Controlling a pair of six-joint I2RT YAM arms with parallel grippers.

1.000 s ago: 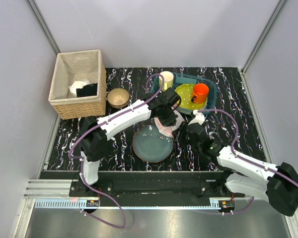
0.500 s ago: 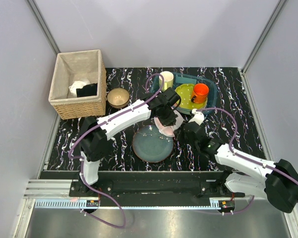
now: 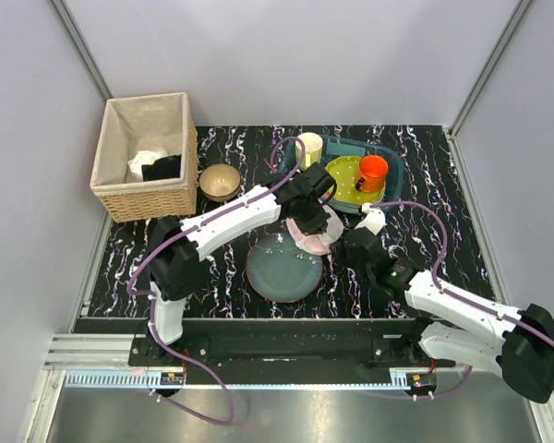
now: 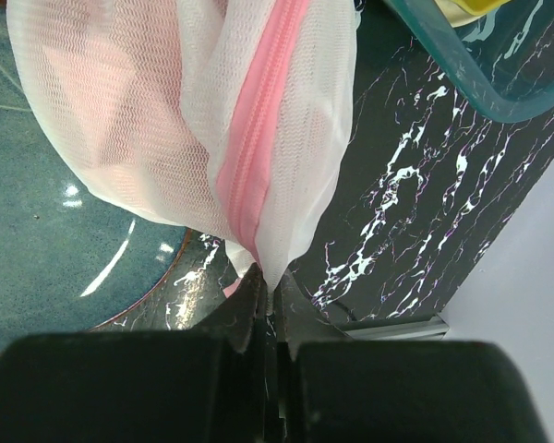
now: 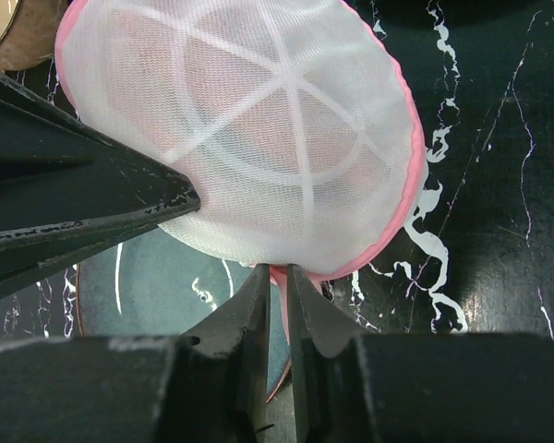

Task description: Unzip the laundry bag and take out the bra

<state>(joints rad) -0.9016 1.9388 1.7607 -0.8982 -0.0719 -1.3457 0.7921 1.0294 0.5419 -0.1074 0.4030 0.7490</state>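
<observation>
left gripper point(image 4: 266, 293): clamped on laundry bag point(image 4: 148, 111) mesh beside pink zip point(image 4: 258, 138) | right gripper point(image 5: 278, 277): jaws almost together, pinching bag's pink rim | bag over blue-grey plate point(image 4: 37, 258)

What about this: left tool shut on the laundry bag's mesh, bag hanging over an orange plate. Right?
No: the plate is blue-grey, not orange, per the left wrist view. The left tool is shut on the laundry bag mesh, bag hanging over it.

teal tub point(image 3: 396, 162) stands behind the laundry bag point(image 3: 311, 236); tabletop point(image 3: 436, 214) right lies open.
</observation>
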